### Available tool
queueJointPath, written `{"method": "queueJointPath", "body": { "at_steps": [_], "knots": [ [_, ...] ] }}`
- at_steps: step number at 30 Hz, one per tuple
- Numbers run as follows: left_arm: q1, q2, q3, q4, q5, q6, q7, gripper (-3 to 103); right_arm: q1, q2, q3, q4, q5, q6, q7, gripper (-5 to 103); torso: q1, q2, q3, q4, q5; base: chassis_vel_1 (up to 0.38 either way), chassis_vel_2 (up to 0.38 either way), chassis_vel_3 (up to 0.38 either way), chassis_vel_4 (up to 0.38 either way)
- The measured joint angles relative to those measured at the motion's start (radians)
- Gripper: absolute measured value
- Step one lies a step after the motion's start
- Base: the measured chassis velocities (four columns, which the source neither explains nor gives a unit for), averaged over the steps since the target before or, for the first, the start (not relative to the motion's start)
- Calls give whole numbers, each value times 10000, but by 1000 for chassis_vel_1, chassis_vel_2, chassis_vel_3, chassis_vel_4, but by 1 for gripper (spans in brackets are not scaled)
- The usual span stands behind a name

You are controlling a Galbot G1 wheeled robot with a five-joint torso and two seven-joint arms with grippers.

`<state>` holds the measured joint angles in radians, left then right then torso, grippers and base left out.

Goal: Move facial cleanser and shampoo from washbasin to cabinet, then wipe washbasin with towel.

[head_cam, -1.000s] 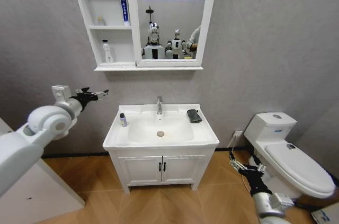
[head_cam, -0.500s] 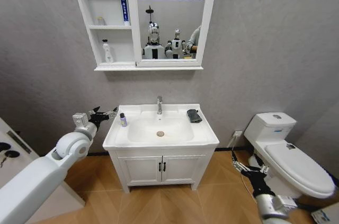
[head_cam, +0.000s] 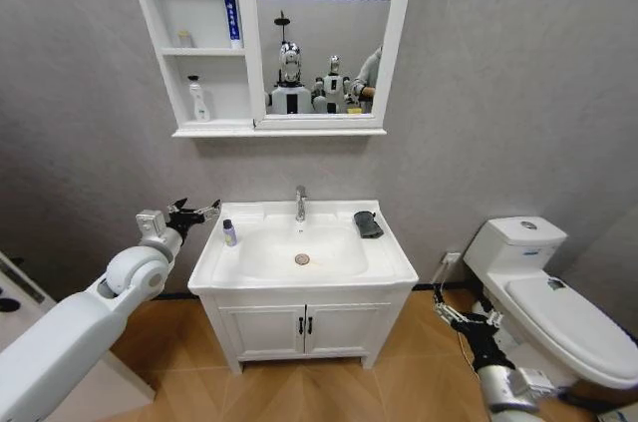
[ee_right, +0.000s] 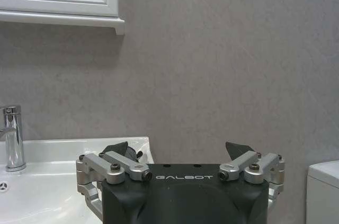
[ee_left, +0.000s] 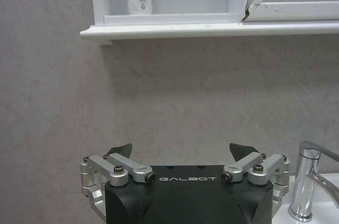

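beside the left rim of the washbasin [head_cam: 384,262], the left gripper [head_cam: 196,212] hangs at counter height with its jaws apart and nothing between them. compared with one second ago, the left arm has dropped from mid-wall height and moved toward the basin; over the last half second it has barely shifted, while the head camera has moved, so the whole scene sits slightly differently.

a small bottle with a dark cap [head_cam: 229,232] stands upright on the basin's left ledge, just beside the gripper and not touched by it. which of the two products it is cannot be told. on the cabinet [head_cam: 242,43], a white bottle [head_cam: 199,100] stands on the lower shelf and a tall blue-and-white tube [head_cam: 230,8] on the top shelf, so one transfer appears complete.

judgement: the current step is the approach to the remaining bottle, with the grasp not yet made.

the towel [head_cam: 368,224] lies folded on the basin's right ledge, next to the chrome tap [head_cam: 299,202]; wiping has not begun.

the right gripper [head_cam: 467,319] is parked low, in front of the toilet [head_cam: 558,292], jaws apart and empty.
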<state>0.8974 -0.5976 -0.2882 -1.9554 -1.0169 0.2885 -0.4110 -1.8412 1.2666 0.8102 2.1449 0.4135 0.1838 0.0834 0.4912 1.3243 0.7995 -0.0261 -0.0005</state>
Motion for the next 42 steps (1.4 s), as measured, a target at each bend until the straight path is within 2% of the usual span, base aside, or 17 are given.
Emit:
{"method": "queueJointPath", "body": {
  "at_steps": [5, 8, 19, 31, 42],
  "knots": [
    [95, -179, 199, 241, 232, -54, 1, 100, 16, -51, -14, 10, -121, 5, -43, 100, -14, 3, -4, -2, 2, -34, 15, -20, -18],
    [339, -524, 401, 811, 796, -238, 99, 100, 12, -73, -46, -17, -250, 5, -154, 100, -25, 9, -7, 1, 2, 63, -30, -49, 58],
    [962, -1403, 678, 1575, 1402, -320, 315, 100, -56, -104, 86, -135, -339, -87, -108, 100, -16, 6, -5, -2, 3, 16, -5, -12, 12],
    [471, -2043, 1030, 3145, 2147, -533, 776, 100, 23, -252, -69, -325, -346, -123, -110, 100, -16, 7, -5, -1, 2, 0, 0, 0, 0],
    [-228, -2312, 1766, 3578, 2285, -549, 811, 100, 64, -299, -86, -443, -348, -120, -115, 100, -17, 7, -5, 0, 3, 0, 0, 0, 0]
  ]
}}
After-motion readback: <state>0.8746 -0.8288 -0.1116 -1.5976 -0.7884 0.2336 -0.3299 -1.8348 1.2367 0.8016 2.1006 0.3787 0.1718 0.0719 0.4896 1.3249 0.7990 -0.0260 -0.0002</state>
